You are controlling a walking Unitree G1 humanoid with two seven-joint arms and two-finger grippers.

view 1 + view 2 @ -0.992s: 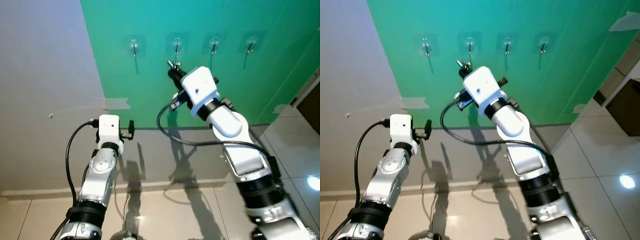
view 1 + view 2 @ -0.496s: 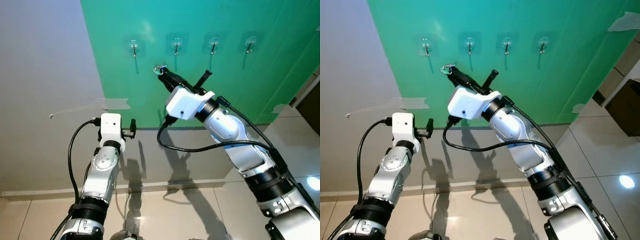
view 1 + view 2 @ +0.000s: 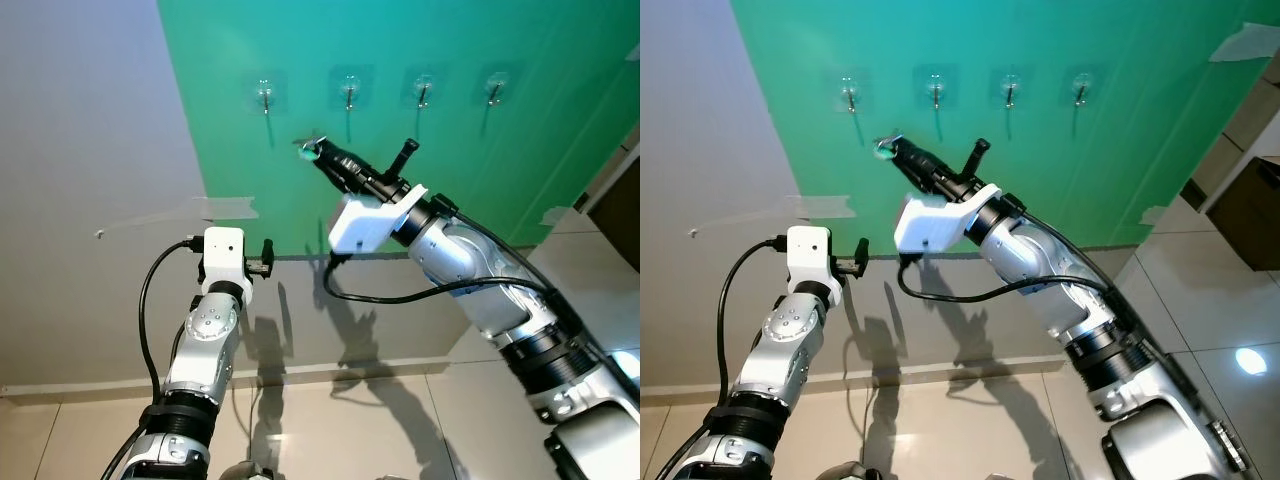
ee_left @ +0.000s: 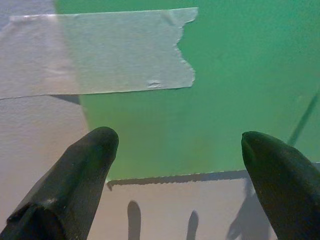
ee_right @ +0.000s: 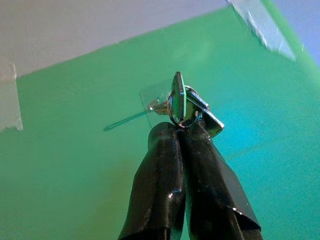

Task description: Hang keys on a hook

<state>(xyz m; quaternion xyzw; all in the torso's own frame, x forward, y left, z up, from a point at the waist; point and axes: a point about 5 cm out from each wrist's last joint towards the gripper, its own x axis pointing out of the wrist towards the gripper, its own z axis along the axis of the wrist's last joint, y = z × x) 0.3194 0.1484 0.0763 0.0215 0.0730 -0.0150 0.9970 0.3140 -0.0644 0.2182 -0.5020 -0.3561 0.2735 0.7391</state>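
My right gripper point(image 3: 320, 154) is shut on a small bunch of keys point(image 3: 306, 148) on a metal ring point(image 5: 184, 106), held up in front of the green wall sheet. Several clear adhesive hooks sit in a row high on the sheet; the leftmost hook point(image 3: 266, 96) is just above and left of the keys, and a second hook point(image 3: 349, 92) is above and right of them. Through the right wrist camera the keys point(image 5: 187, 102) overlap a hook point(image 5: 156, 105). My left gripper point(image 4: 180, 165) is open, low by the wall, with nothing between its fingers point(image 4: 82, 172).
Green sheet point(image 3: 450, 150) is taped to a grey wall point(image 3: 90, 150); a strip of tape point(image 3: 225, 207) holds its left edge. Tiled floor point(image 3: 400, 420) lies below. A dark doorway or furniture edge point(image 3: 620, 200) stands at the far right.
My right arm has swung left and rolled over, carrying the keys from under the second hook toward the leftmost hook. The left arm has barely moved.
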